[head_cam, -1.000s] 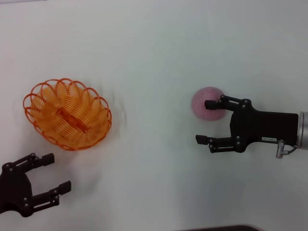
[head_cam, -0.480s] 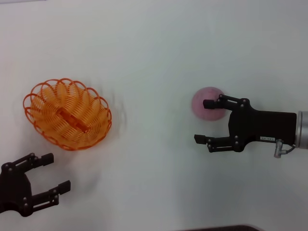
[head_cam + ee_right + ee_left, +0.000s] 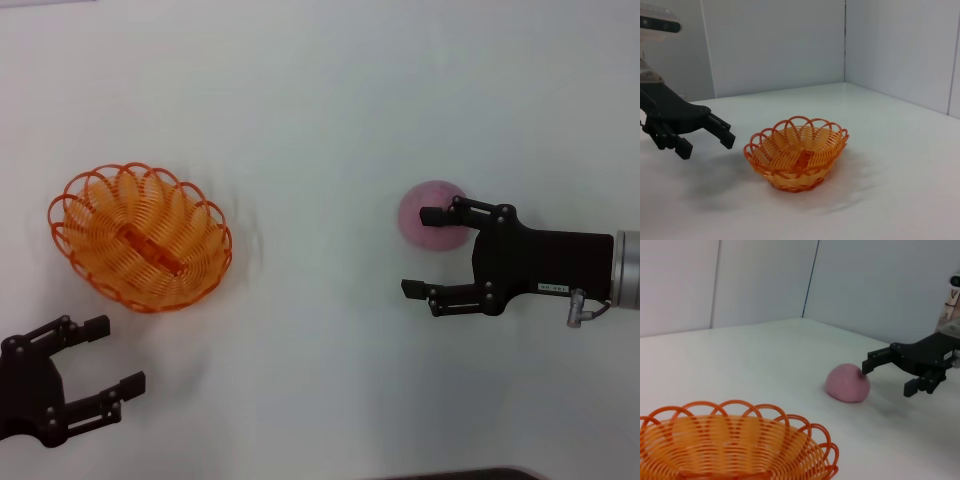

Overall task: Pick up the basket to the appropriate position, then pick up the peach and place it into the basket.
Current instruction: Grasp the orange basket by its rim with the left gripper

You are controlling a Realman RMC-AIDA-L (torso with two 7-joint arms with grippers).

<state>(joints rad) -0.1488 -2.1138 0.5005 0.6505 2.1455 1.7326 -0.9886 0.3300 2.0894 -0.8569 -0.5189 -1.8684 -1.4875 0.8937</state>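
Only overhead, right fingertip covers peach's middle.

Plastic-looking loops, soft matt fruit, smooth table.
You see the basket [image 3: 140,238] as glossy orange looped wire, the peach [image 3: 430,212] as matt, fuzzy pink, both tools, left [image 3: 103,370] and right [image 3: 418,252], as matt black plastic, and the table [image 3: 320,110] as smooth white.

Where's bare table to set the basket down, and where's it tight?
Free: the wide strip between the basket and the peach, and the far table beyond both. Tight: around the peach, where the open right gripper sits, and near the open left gripper just below the basket.
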